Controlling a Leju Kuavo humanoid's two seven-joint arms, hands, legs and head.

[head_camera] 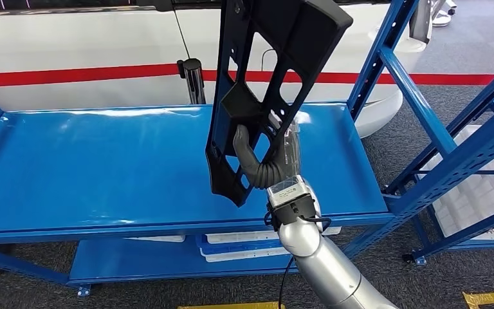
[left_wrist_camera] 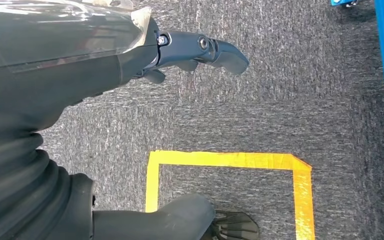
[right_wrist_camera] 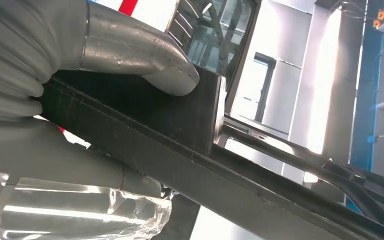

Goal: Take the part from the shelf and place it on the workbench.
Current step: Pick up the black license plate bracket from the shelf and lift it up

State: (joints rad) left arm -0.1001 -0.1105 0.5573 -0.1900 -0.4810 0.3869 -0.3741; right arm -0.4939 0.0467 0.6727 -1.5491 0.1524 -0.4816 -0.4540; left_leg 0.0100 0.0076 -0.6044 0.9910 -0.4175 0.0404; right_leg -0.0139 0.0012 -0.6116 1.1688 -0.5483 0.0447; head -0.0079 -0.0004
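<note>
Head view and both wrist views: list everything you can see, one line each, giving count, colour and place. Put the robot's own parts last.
Part: one, black, held upright above the blue shelf.
Shelf: one, blue metal, bare top level in front of the robot.
Trays: a few, white, on the lower level.
Floor tape: two yellow outlines, on grey carpet.
Vehicle body: one, white with a red stripe, behind the shelf.
Right hand: one, grey, grips the part.
Left hand: one, dark, hangs over the carpet holding nothing.

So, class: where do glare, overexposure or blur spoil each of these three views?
Head view: white glare streaks along the blue shelf behind the sharp black part. Right wrist view: bright background is washed out, and the right hand and part look soft up close. Left wrist view: evenly lit carpet, sheen on the left hand.
</note>
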